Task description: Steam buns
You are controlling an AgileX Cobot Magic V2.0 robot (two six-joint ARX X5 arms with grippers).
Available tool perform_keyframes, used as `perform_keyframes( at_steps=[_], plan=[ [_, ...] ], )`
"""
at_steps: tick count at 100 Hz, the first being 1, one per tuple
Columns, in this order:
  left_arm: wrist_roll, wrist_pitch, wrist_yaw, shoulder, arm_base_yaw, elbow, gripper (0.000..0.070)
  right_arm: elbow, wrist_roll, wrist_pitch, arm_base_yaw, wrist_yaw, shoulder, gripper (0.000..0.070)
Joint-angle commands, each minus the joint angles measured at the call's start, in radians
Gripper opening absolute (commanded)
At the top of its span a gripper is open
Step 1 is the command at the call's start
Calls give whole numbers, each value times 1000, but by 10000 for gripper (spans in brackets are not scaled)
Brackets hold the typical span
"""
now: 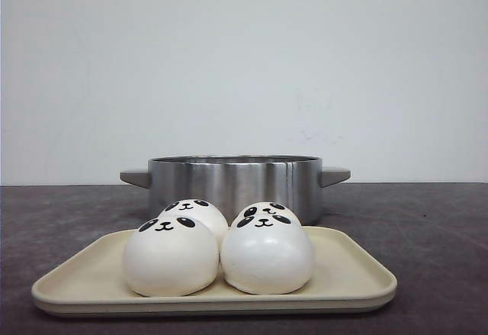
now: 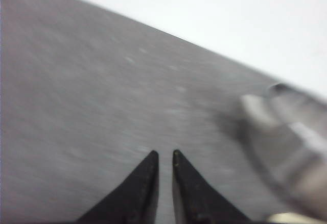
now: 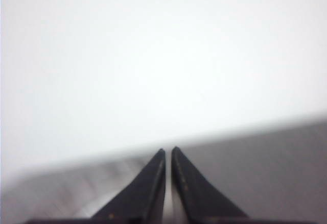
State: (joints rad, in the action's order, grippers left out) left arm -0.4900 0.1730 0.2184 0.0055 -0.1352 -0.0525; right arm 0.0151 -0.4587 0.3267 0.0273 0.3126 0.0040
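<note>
Four buns point(image 1: 217, 252) sat clustered on the beige tray point(image 1: 358, 278) at lower centre of the front frame, two in front, two behind, faces toward the camera; the steel pot point(image 1: 235, 184) stood directly behind the tray, near it. So the transfer axis ran front-to-back, tray to pot. Neither arm appeared in the front view. The left hand point(image 2: 164, 155) was nearly closed, empty, over bare table point(image 2: 92, 96), with a blurred grey rim, probably the pot's, at right of its frame, so left looked nearer. The right hand point(image 3: 168, 151) was nearly closed, empty, facing mostly wall. Neither wrist view showed the buns.
</note>
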Motion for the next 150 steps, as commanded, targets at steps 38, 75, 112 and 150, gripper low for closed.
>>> perform_keyframes(
  at_steps=[38,75,112,150],
  plan=[
    [-96,146,361,264,10,-532,7,712,160,-639,1,126,269,6],
    [261,441,261,504,88,-946,455,975,121,-652,-19,330,508,413],
    [326,669,209,476,169,-945,474,975,-57,-640,-92,318,634,660],
    [383,703,63,476,245,-945,469,1073,97,-1102,-514,-175,1056,645]
  ],
)
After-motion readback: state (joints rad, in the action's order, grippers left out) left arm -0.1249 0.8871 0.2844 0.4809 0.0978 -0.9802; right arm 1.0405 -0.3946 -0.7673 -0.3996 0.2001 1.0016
